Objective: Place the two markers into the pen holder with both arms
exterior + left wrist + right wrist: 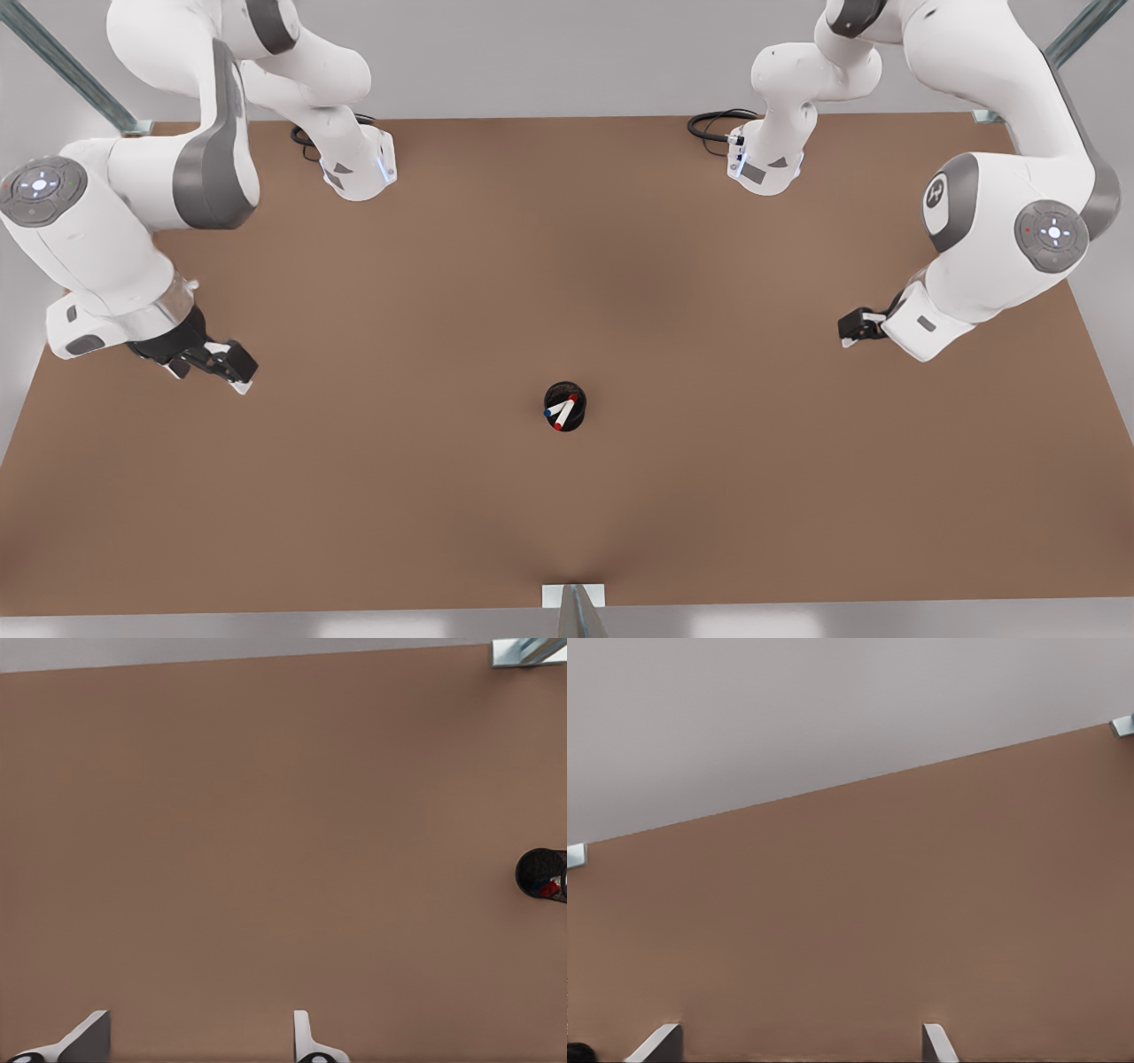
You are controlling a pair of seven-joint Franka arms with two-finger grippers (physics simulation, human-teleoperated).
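The right gripper (232, 365) hangs low over the worktop (567, 248) near the edge on the front view's left, about halfway along that edge. Its arm reaches in from the far corner on that side. In the right wrist view, the right gripper (799, 1043) has its 2 white-tipped fingers (660, 1041) spread wide, with bare brown surface between them and nothing held.

The pen holder (564, 406) stands upright on the worktop about midway between the left and right edges. It is closer to the edge at the bottom of the front view than to the edge where the 2 arm bases sit. It is in line with the metal bracket (574, 595) fixed at the middle of that bottom edge. Both markers are inside the cup and lean against each other, so the white barrels form a narrow upside-down V. The red-capped marker (564, 414) is on the right of the pair, and the blue-capped marker (553, 411) is just beside it on the left. The left wrist view shows the pen holder (540, 873) with spots of red and blue inside its rim.

The left gripper (855, 330) hangs over the worktop near the edge on the front view's right, well apart from the cup. In the left wrist view, the left gripper (197, 1041) also has its 2 fingers (306, 1041) spread wide, with nothing held between them.
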